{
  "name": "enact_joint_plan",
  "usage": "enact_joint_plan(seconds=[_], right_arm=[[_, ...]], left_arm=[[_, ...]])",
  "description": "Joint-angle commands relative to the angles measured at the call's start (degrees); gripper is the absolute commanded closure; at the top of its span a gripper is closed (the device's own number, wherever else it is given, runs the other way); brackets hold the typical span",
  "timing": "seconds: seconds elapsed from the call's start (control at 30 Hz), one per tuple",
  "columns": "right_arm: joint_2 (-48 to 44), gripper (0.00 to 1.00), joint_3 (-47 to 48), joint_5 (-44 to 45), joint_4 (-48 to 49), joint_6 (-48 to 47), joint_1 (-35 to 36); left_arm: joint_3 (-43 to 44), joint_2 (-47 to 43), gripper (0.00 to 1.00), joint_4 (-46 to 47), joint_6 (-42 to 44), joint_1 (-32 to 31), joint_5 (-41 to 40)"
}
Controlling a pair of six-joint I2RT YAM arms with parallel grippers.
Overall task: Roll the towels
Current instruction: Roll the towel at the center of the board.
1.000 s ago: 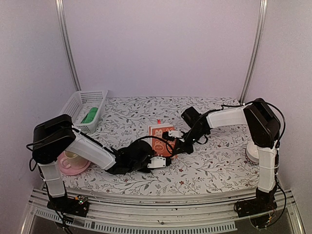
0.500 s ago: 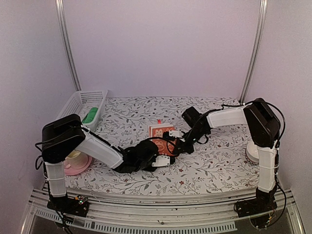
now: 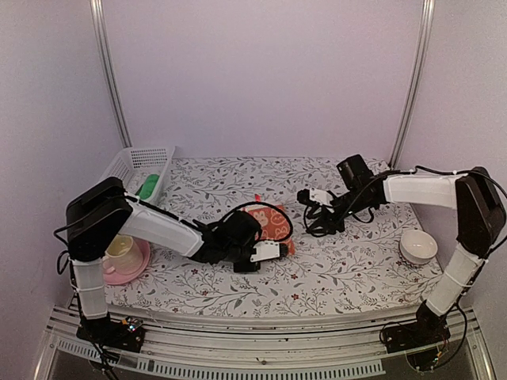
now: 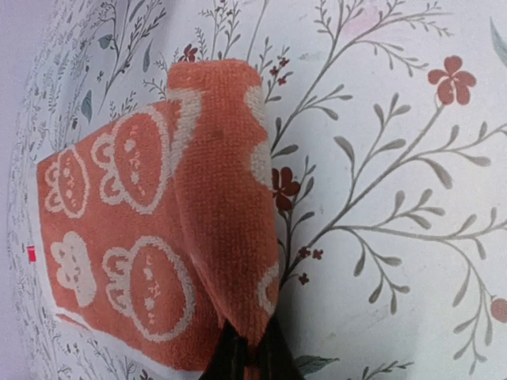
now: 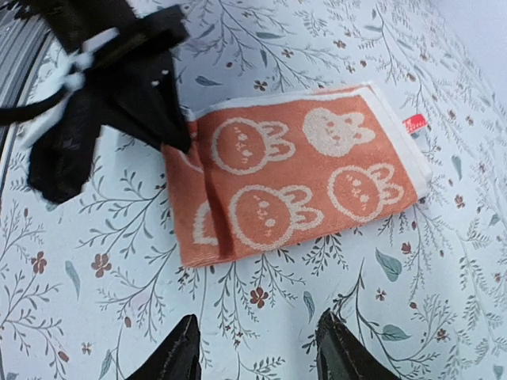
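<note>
An orange-red towel with white rabbit shapes lies flat on the flowered table, at the middle of the top view. My left gripper is shut on the towel's end edge, which is lifted and folded over the rest. From above, the left gripper sits at the towel's near left corner. My right gripper is open and holds nothing, a short way off the towel's long side; it is to the towel's right. The green towel lies in a basket at the back left.
The white mesh basket stands at the table's back left. A pink plate with a cup sits beside the left arm's base. A white bowl stands at the right edge. A black cable loops over the towel's far side.
My right gripper let go of the orange towel, opened and drew back to the right, uncovering the bowl. My left gripper shut on the towel's edge and carried it over the cloth.
</note>
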Motion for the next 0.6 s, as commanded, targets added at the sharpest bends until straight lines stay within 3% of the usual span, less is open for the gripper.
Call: enact_joint_plan(seconds=[0.0, 0.1, 0.2, 0.57], right_arm=[[-13.54, 0.45, -14.53, 0.37, 13.37, -9.44, 1.27], [-20.61, 0.4, -25.15, 3.53, 21.49, -16.43, 4.28], [-21.57, 0.41, -28.48, 6.98, 25.77, -18.91, 7.79], [-7.18, 0.48, -28.8, 28.73, 40.99, -15.9, 20.4]], left_arm=[[4.11, 3.02, 1.0, -19.8, -5.97, 2.39, 17.14], [8.77, 4.5, 1.0, -25.78, -7.65, 4.93, 25.69], [13.03, 7.01, 1.0, -30.87, -9.09, 6.77, 30.57], [18.44, 11.24, 1.0, -38.96, -10.53, 9.83, 38.13]])
